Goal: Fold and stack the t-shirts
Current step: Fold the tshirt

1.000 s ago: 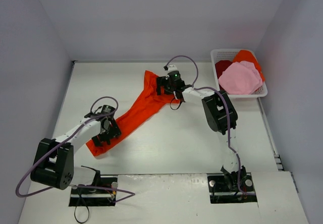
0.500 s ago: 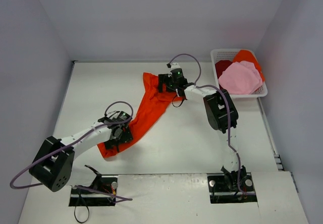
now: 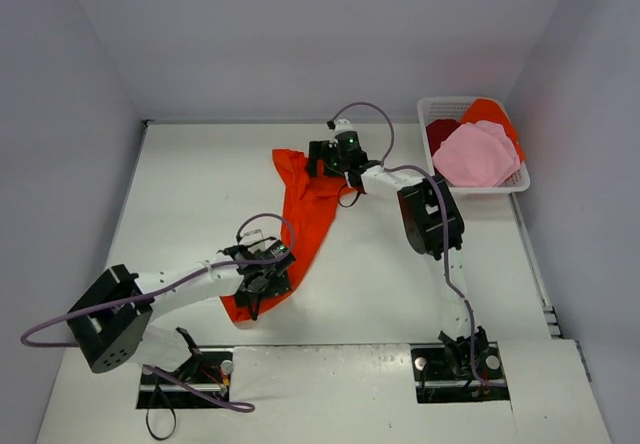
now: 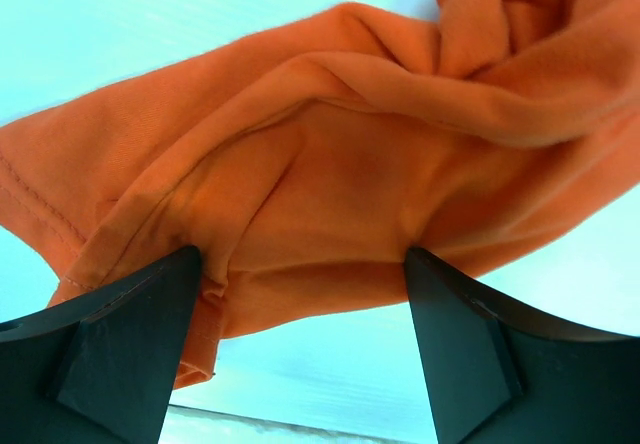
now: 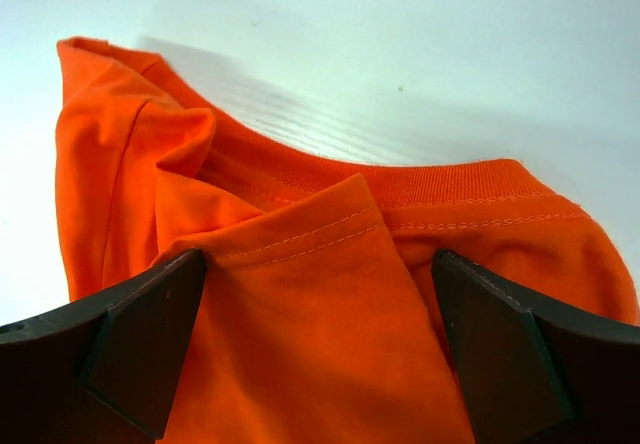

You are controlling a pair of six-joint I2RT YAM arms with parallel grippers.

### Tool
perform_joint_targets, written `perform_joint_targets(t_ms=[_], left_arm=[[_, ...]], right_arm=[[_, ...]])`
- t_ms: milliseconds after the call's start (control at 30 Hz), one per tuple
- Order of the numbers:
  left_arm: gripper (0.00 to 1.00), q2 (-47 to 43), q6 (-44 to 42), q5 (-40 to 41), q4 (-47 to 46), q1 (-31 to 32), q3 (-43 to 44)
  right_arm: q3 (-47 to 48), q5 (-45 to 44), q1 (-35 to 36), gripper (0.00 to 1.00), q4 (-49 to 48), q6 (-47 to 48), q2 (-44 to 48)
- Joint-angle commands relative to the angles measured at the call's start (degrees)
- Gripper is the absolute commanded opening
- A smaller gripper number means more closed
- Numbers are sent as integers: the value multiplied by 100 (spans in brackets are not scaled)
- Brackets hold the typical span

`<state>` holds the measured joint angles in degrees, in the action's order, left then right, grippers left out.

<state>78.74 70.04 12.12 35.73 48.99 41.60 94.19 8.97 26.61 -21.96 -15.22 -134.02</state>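
White tabletop (image 3: 200, 184) runs under everything we see, closed in by pale walls. Our left gripper (image 4: 303, 256) stands with its jaws spread wide, straddling a bunched fold of the orange-red t-shirt (image 4: 330, 164) and not pinching it. Cloth touches the inner face of each finger, and a stitched hem (image 4: 45, 209) shows off to one side. Our right gripper (image 5: 318, 256) is spread just as wide, with cloth lying between its fingers and the ribbed collar (image 5: 440, 182) just ahead of the tips.

From above, the shirt lies as one long, rumpled band on the table. Its long axis runs on a diagonal from the near left, where the left gripper sits on the hem end, up to the far middle, where the right gripper sits on the collar end. So each arm is nearest its own end, and the cloth stretches away from each gripper toward the other.

We judge the shirt still needs opening out flat before any fold. That will mean spreading it across this axis, not along it, and the jaws must first close on cloth.

Well apart, at the far right, a white basket (image 3: 437, 104) holds the pink t-shirt (image 3: 475, 156), the dark red t-shirt (image 3: 441, 132) and a second orange t-shirt (image 3: 490, 112), none yet folded
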Motion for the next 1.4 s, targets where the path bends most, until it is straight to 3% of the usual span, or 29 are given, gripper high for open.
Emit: perform_joint_targets(t_ms=[0, 467, 733, 1033, 1267, 1367], left_arm=[[77, 247, 1019, -1098, -497, 347, -153], [77, 880, 1670, -1537, -1418, 1077, 120], [77, 722, 1855, -1450, -1306, 1174, 76], [77, 247, 1838, -1134, -980, 1139, 208], [77, 335, 1513, -1379, -1200, 928, 322], [77, 134, 1425, -1090, -805, 937, 497]], right_arm=[[379, 157, -7, 93, -98, -104, -168], [1040, 184, -182, 92, -19, 99, -626], [1286, 307, -288, 91, -124, 55, -591], [532, 44, -297, 91, -186, 485, 523], [-67, 96, -288, 92, -160, 389, 1491], [-234, 96, -288, 92, -116, 397, 1974]])
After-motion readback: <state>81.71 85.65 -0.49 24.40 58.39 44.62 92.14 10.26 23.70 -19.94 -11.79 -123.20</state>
